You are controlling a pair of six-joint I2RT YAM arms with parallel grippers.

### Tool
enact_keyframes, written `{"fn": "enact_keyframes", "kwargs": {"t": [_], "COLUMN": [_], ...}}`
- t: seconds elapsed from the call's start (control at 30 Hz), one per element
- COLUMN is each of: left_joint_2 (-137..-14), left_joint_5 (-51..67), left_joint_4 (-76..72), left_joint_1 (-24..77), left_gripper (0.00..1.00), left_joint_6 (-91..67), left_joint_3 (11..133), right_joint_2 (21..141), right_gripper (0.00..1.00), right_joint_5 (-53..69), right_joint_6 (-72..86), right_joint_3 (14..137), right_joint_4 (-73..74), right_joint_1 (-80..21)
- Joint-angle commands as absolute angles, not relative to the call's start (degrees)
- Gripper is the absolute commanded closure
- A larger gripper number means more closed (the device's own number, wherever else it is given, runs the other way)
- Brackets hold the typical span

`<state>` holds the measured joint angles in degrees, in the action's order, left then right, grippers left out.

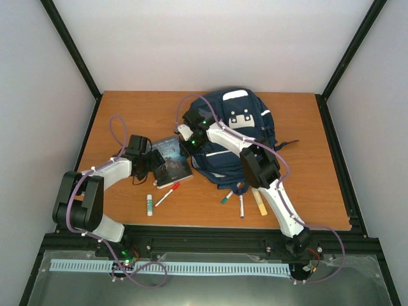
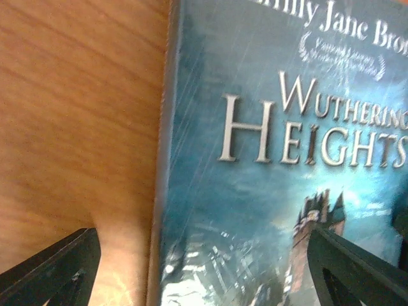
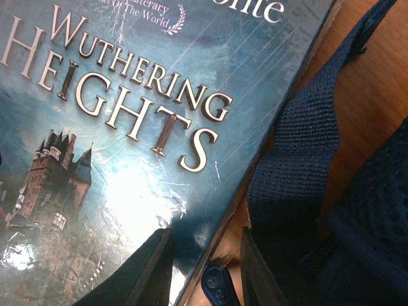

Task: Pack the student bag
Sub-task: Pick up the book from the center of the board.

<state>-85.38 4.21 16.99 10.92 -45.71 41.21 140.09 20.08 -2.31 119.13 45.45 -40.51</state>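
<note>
A paperback book (image 1: 171, 162), "Wuthering Heights", lies flat on a wooden table (image 1: 127, 115). The navy student bag (image 1: 239, 127) lies just right of the book, with one strap (image 3: 287, 159) beside the book's edge. The left gripper (image 2: 204, 274) hangs over the book's left edge, jaws wide apart. The right gripper (image 3: 201, 268) has narrow jaws about the book's right edge; whether they pinch it cannot be told. The book probably needs a firm pinch and a lift clear of the strap.
</note>
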Motion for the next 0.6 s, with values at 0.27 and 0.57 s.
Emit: {"fn": "enact_keyframes", "kwargs": {"t": [0.27, 0.57], "left_joint_2": [-94.68, -81.44], "left_joint_5": [24.59, 31.59], "left_joint_4": [-4.75, -15.96], "left_joint_1": [8.28, 8.31], "left_gripper": [0.19, 0.21], "left_joint_6": [-46.86, -47.83], "left_joint_3": [37.08, 33.21], "right_joint_2": [147.25, 149.24], "right_gripper": [0.74, 0.73], "right_joint_5": [21.21, 23.90], "right_joint_6": [-2.79, -3.03], "right_joint_3": [117.82, 120.13], "right_joint_4": [47.85, 48.34], "right_joint_1": [-39.42, -39.38]}}
